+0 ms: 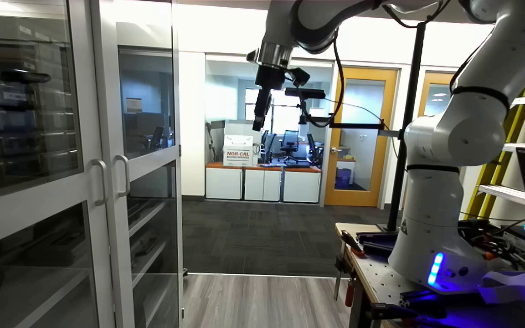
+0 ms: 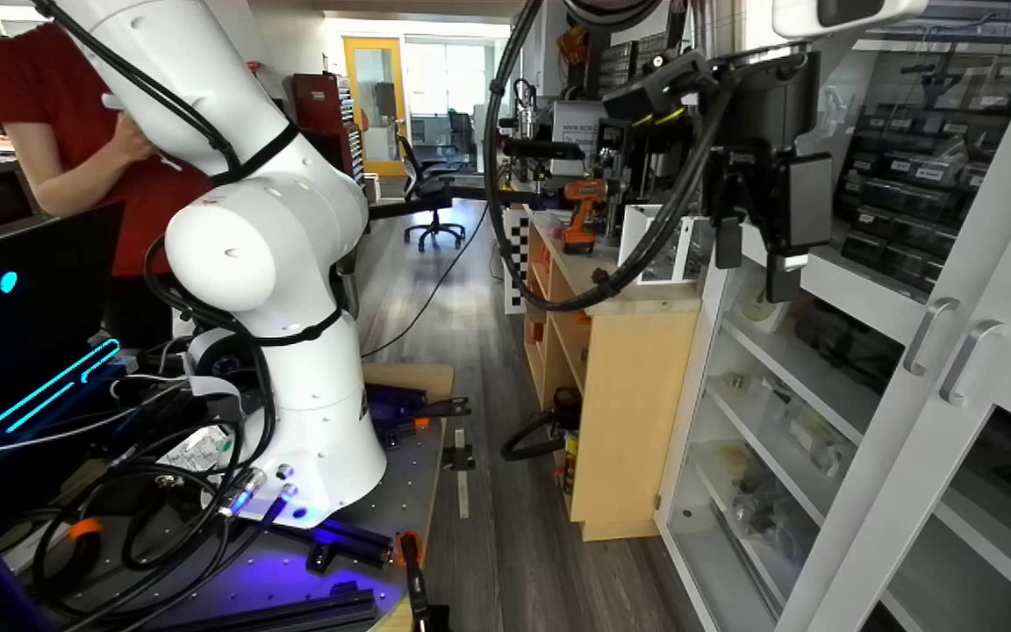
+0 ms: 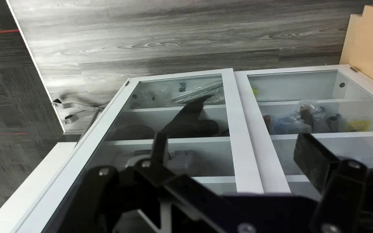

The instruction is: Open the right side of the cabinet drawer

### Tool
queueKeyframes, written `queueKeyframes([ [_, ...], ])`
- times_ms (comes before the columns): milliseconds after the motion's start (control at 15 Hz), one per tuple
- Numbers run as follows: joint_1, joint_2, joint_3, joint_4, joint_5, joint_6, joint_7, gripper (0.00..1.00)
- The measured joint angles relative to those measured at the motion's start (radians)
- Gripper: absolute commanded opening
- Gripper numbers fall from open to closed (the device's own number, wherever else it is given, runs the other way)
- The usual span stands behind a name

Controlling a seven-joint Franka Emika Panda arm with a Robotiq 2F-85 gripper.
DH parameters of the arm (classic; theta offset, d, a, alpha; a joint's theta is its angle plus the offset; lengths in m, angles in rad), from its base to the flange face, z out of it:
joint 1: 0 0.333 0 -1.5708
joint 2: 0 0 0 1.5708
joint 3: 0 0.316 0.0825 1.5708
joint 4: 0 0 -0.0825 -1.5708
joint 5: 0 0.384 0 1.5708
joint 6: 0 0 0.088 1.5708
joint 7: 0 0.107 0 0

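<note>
The cabinet [image 1: 103,100] stands tall with two glass doors, also in the exterior view [image 2: 830,544]. Its right-hand glass door [image 1: 123,91] appears shut beside the left-hand one; it also shows in the exterior view [image 2: 887,562] and wrist view [image 3: 242,145]. Its slim bar handle [image 1: 126,175] shows in both exterior views [image 2: 966,362] and is hidden in the wrist view. My gripper [image 1: 259,124] is open and empty, pointing down, apart from the cabinet and above handle height. In the wrist view my fingers [image 3: 233,140] stand on either side of the door seam.
The robot's workbench [image 1: 372,273] faces the cabinet, with clamps at its edge. A wooden cupboard [image 2: 628,421] adjoins the cabinet's left side. A black cable [image 2: 505,219] loops beside my wrist. A person in red [image 2: 40,88] stands behind the arm.
</note>
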Motion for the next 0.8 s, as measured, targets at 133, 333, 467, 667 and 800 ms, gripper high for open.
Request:
queueKeyframes([
  [133,0.007,0.044,0.012,0.021,0.002,0.039,0.0,1.0],
  [333,0.024,0.107,0.019,0.053,0.027,0.106,0.0,1.0],
  [467,0.043,0.151,0.022,0.074,0.056,0.161,0.0,1.0],
  [667,0.072,0.22,0.028,0.11,0.096,0.244,-0.001,1.0],
  [800,0.088,0.273,0.034,0.143,0.125,0.29,-0.009,1.0],
])
